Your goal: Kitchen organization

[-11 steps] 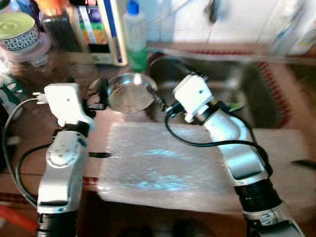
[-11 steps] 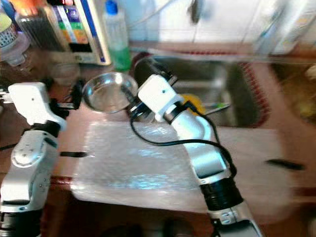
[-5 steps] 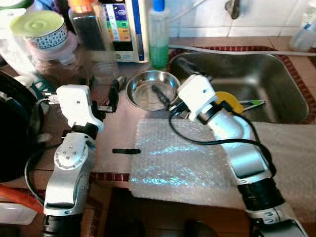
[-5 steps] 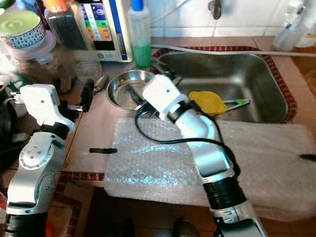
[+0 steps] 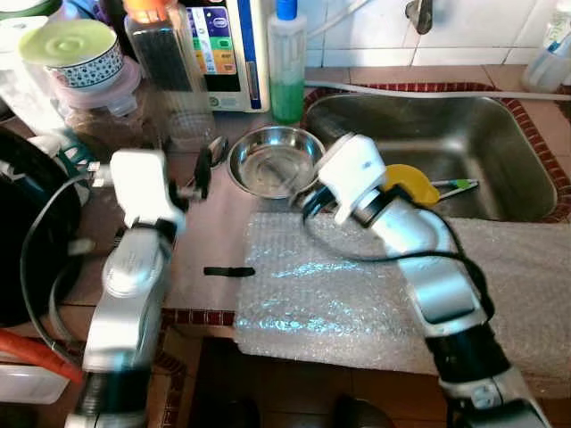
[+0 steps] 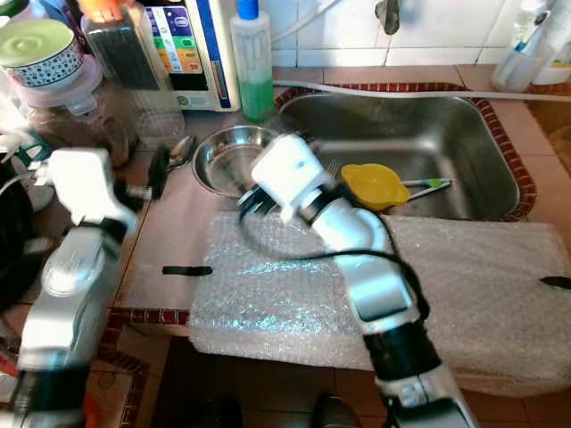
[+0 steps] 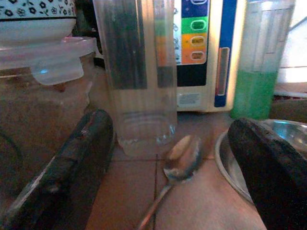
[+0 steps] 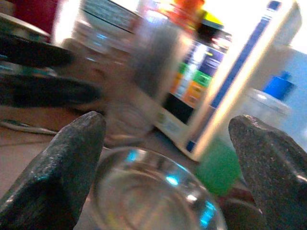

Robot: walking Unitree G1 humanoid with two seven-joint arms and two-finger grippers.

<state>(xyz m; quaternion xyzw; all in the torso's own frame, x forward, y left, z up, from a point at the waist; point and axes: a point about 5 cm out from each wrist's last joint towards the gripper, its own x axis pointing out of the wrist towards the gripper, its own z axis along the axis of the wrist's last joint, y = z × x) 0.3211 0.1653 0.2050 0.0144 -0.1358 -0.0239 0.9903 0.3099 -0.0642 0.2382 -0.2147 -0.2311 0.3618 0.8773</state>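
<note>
Steel bowl (image 5: pixel 272 161) lies half-hidden behind the spread right gripper (image 8: pixel 163 158); at its nine o'clock, the spread left gripper (image 7: pixel 177 163) frames a spoon (image 7: pixel 180 160).

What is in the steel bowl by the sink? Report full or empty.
Empty. The steel bowl sits upright on the counter with its bare shiny bottom showing; the spoon lies outside it.

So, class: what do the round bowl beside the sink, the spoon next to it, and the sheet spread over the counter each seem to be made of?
The bowl looks like polished stainless steel: silvery with mirror-like glints. The spoon also appears to be shiny metal, reflecting its surroundings. The sheet seems to be clear plastic bubble wrap, judging by its dimpled, glistening surface.
</note>
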